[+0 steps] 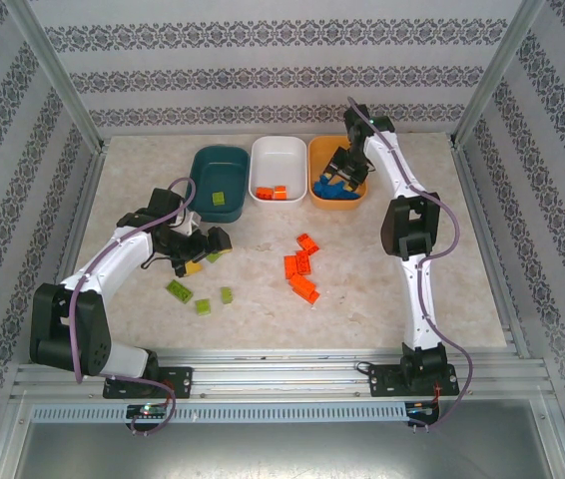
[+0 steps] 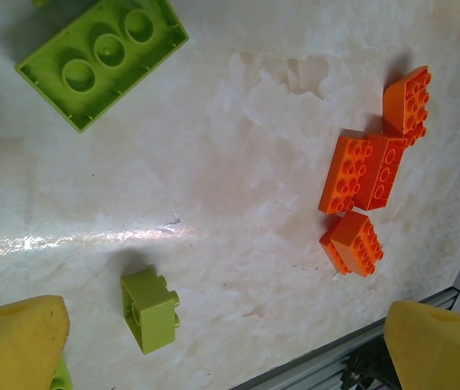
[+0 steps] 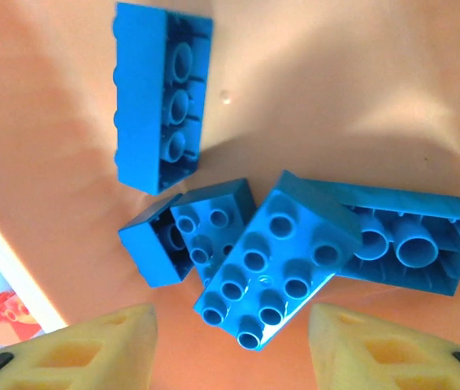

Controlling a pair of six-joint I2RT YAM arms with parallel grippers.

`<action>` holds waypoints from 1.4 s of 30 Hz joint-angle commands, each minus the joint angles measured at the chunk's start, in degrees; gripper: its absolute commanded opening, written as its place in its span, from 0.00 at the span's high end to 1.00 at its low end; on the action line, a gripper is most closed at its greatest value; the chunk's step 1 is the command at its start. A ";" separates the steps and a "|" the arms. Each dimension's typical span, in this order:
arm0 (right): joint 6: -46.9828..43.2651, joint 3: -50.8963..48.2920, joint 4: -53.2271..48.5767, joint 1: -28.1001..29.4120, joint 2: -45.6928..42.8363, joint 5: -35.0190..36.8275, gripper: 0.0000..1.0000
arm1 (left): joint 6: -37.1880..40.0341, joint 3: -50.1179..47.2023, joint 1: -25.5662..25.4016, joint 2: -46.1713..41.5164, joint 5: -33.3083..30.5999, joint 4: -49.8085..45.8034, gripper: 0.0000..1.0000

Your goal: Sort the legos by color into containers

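Studs-up blue brick (image 3: 279, 264), long axis diagonal

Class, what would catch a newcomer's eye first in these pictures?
Blue bricks lie heaped in the orange bin at the far right, under the right tool. Orange-red bricks cluster mid-table, and lime bricks lie scattered near the left tool.

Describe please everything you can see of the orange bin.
The orange bin is a shallow rounded-rectangular tray of smooth plastic. It stands upright at the far edge of the table, rightmost of three, beside the white bin. At least four blue bricks lie on its floor. The right tool hangs open above it.
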 commanded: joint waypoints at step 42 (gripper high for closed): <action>-6.21 -74.32 32.78 7.45 -56.43 -18.24 0.29 | -14.78 2.17 -23.42 2.96 -27.60 -13.51 0.13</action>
